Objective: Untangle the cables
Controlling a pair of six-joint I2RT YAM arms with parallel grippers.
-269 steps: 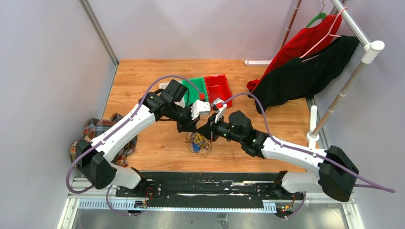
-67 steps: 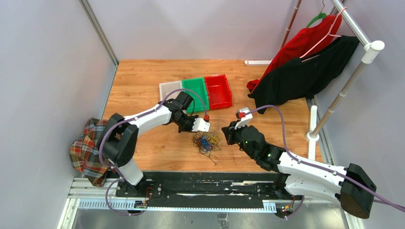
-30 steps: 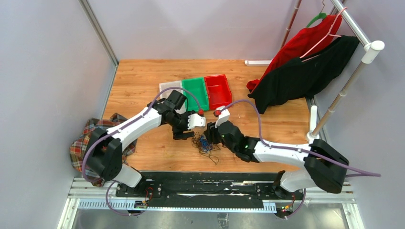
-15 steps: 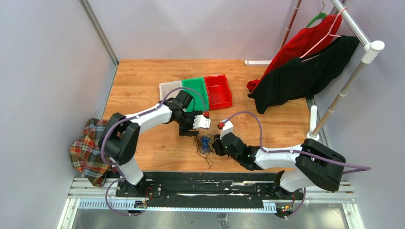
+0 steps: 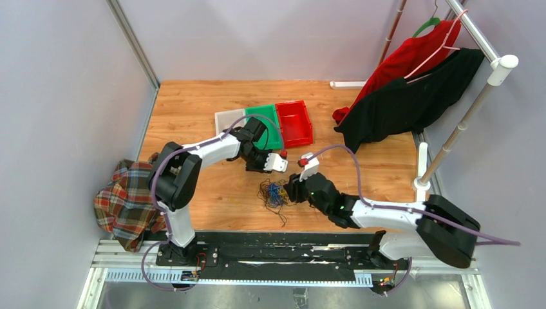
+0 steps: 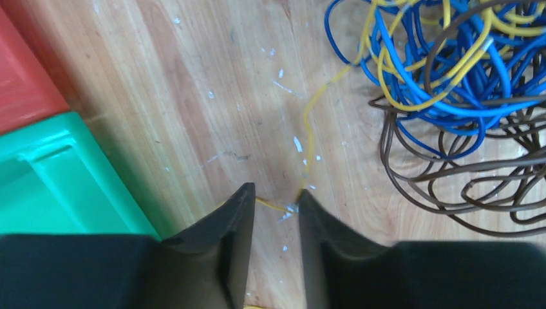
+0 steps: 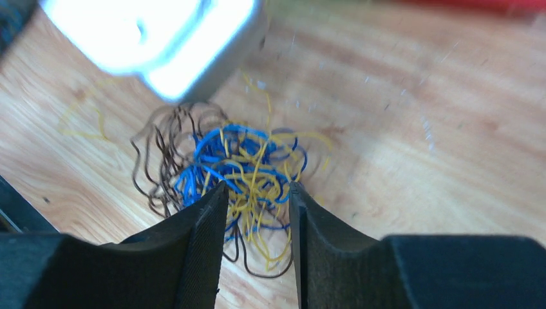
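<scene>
The cables lie in a tangled heap of blue, yellow and brown wires on the wooden table. In the left wrist view the cables sit upper right, and one loose yellow strand runs down to my left gripper. Its jaws stand a narrow gap apart with the strand's end lying across that gap. My left gripper is just beyond the heap. My right gripper is at the heap's right side, and my right gripper is open over the cables, gripping nothing.
Grey, green and red bins stand in a row behind the left gripper; the green bin is close on its left. A plaid cloth hangs at the table's left edge. Red and black garments hang at the right.
The left arm has stretched out, its gripper staying between the bins and the heap. The right gripper has moved down, still at the heap's right side.
</scene>
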